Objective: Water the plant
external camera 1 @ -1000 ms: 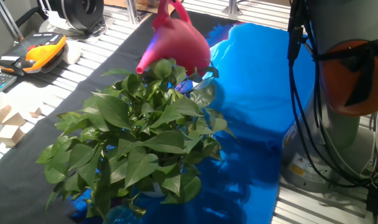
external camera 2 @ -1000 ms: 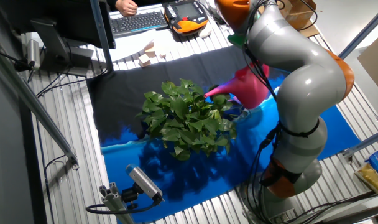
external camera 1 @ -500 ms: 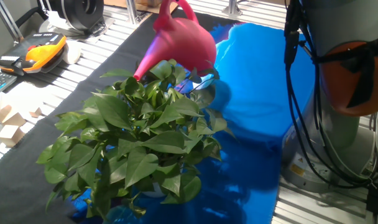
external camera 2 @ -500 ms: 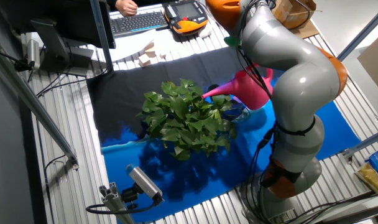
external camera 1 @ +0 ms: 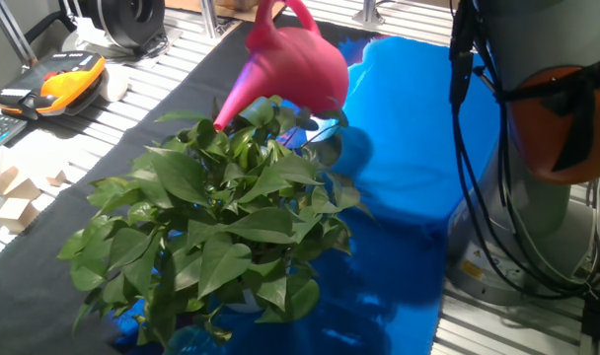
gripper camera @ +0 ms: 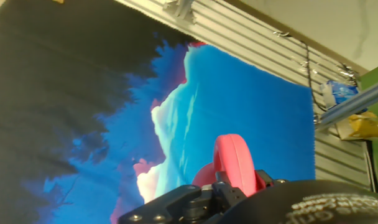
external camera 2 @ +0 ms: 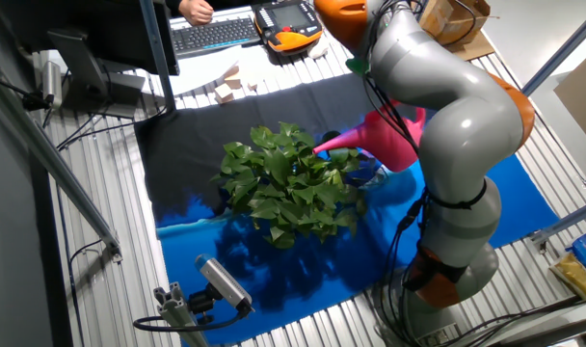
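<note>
Pink watering can (external camera 1: 292,71) tilted, spout into plant (external camera 1: 216,222) at its 1 o'clock edge; gripper (gripper camera: 229,186) around its handle.

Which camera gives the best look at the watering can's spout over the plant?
One fixed view: the pink watering can tilts, spout among the plant leaves. The other fixed view shows it small, partly behind the arm; the hand view shows only its handle.

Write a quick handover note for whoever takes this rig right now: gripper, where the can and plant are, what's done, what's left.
Gripper: mostly open around the pink can's handle, seen in the hand view; fingers mostly hidden.
Can: held aloft, tilted, spout down at the plant's far edge.
Plant: on the blue and black cloth, untouched.
Done: can lifted and brought to the plant.
Left: no water visible, so pouring can't be confirmed; finish the pour, then set the can down.
</note>
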Action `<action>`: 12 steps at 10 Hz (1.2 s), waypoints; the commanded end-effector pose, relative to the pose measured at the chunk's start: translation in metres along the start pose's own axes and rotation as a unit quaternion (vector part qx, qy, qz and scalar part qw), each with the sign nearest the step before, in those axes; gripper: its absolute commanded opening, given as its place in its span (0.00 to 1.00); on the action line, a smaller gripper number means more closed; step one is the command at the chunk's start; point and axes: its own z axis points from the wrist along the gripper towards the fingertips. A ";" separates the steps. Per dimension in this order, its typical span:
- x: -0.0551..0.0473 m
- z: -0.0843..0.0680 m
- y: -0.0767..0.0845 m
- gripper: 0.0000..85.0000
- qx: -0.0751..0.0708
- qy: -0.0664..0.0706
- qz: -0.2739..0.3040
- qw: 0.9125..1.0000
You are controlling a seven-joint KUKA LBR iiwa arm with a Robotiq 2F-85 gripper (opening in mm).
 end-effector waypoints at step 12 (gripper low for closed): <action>0.006 -0.006 -0.014 0.00 0.050 -0.024 0.019 0.998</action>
